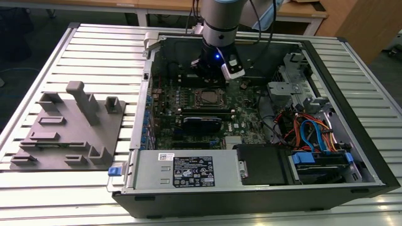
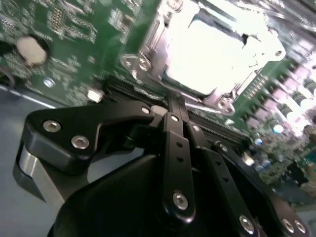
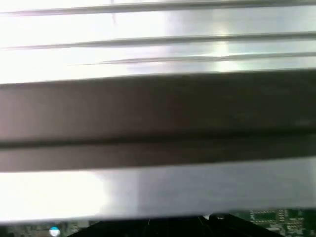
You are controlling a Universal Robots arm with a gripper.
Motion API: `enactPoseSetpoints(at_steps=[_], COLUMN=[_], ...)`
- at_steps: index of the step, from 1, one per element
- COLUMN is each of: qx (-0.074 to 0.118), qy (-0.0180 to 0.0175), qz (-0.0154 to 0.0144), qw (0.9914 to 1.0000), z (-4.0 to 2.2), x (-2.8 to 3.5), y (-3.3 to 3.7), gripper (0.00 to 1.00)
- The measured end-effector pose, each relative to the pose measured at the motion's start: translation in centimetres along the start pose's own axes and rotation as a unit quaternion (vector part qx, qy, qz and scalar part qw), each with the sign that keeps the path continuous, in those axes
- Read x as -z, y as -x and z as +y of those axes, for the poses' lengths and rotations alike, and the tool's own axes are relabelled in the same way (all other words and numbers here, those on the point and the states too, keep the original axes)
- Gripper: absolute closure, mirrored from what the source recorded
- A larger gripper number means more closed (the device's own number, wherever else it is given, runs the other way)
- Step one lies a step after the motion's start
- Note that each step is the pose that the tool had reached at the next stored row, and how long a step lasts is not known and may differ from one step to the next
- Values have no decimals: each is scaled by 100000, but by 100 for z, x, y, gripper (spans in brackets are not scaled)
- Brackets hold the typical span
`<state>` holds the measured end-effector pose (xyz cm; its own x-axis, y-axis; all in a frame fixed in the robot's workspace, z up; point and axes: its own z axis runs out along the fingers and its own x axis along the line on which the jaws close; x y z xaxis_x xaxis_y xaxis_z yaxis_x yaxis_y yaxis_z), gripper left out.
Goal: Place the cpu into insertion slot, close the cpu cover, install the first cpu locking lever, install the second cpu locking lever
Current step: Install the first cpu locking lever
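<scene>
Just beside the insertion slot (image 1: 195, 97), the gripper (image 2: 175, 101) hangs with fingers (image 2: 169, 113) pressed together, grasping nothing evident; the cpu (image 2: 217, 49) sits in that slot, the cpu cover (image 2: 150, 54) apparently lowered, locking levers' latching undetermined.

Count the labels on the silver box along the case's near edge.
2: a small white label toward the exterior view's left, and a large black label beside it, near the middle. The box's other faces are hidden.
</scene>
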<state>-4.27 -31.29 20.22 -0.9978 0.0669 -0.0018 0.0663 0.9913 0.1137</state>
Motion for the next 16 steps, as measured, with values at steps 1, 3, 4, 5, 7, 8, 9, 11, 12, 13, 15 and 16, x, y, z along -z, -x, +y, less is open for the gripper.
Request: enactPoseSetpoints(at_steps=[1, 3, 4, 5, 7, 8, 9, 11, 12, 13, 15, 16], qx=[-3, -1, -3, -1, 1, -2, -2, 1, -2, -3, 1, 0], qy=[200, 481, 533, 566, 584, 587, 583, 588, 586, 581, 575, 575], qz=[15, 34, 34, 34, 31, 31, 36, 32, 32, 36, 37, 38], qw=[100000, 99999, 99999, 99998, 99998, 99998, 99998, 99998, 99998, 99998, 99998, 99998], z=[-1, -2, -2, -1, 0, 0, 1, 2, 2, 2, 4, 5], x=[4, 15, 21, 28, 34, 36, 39, 42, 43, 44, 45, 45], y=[-23, -56, -62, -62, -62, -62, -61, -54, -48, -40, -21, -9], gripper=[89, 89, 89, 89, 89, 89, 89, 89, 89, 89, 89, 89])
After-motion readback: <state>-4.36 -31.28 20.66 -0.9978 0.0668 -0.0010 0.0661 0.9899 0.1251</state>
